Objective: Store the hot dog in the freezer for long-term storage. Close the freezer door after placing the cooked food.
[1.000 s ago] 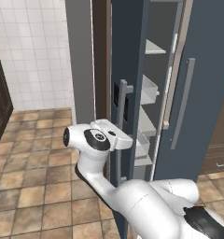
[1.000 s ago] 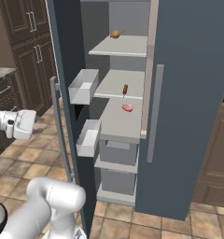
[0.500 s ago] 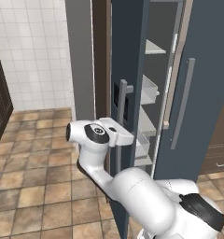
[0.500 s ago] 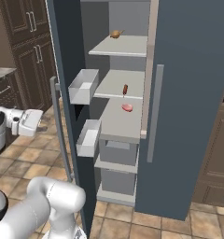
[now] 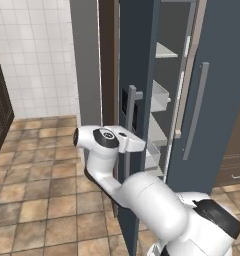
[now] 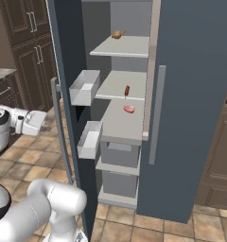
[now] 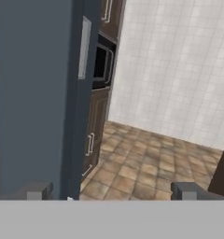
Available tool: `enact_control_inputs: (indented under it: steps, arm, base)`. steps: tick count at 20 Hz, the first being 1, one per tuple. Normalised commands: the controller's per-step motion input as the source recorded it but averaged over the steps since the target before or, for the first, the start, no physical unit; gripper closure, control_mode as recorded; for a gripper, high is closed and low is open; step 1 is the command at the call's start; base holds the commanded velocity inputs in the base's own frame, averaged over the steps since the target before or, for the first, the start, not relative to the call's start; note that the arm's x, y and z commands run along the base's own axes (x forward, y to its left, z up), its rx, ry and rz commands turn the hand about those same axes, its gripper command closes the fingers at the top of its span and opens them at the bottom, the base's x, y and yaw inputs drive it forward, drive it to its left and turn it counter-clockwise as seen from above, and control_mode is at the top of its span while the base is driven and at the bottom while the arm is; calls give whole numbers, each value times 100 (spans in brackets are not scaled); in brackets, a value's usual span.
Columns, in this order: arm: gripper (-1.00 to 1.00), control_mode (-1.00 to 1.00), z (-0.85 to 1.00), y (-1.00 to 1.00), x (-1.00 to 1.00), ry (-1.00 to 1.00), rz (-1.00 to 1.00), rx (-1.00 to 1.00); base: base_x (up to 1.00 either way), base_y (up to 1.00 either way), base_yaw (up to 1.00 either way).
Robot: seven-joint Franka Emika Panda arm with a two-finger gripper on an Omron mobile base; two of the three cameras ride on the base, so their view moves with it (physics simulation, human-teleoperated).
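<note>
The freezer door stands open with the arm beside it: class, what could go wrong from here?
1. The open gripper sits outside the freezer door, near its handle; a push might catch the bar rather than the panel.
2. The door's white bins swing toward the shelves; the hot dog may roll if the door slams.

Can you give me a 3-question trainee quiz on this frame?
1. True or false: the hot dog lies on a freezer shelf.
2. The freezer door is: A) shut B) open C) off its hinges.
3. Which item sits on the shelf below the hot dog?

Key
1. True; it sits near that shelf's front edge.
2. B; its white bins face the shelves, and the gripper, jaws open, sits by the door handle outside.
3. The pink meat.
</note>
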Motion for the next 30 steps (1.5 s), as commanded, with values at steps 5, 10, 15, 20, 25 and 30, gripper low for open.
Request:
enact_control_inputs:
  steps: [5,10,15,20,25,30]
  arm:
    - [-100,-100,0,-2,13,4,0,0]
    - [-100,-100,0,0,0,0,0,0]
    - [-100,-100,0,5,0,0,1,0]
    - [-100,-100,0,28,0,0,3,-1]
    - [-100,-100,0,38,0,0,0,-1]
    - [-100,-100,0,23,13,0,0,-2]
  base:
    - [0,0,0]
    - [0,0,0]
    - [0,0,0]
    - [0,0,0]
    - [0,0,0]
    - [0,0,0]
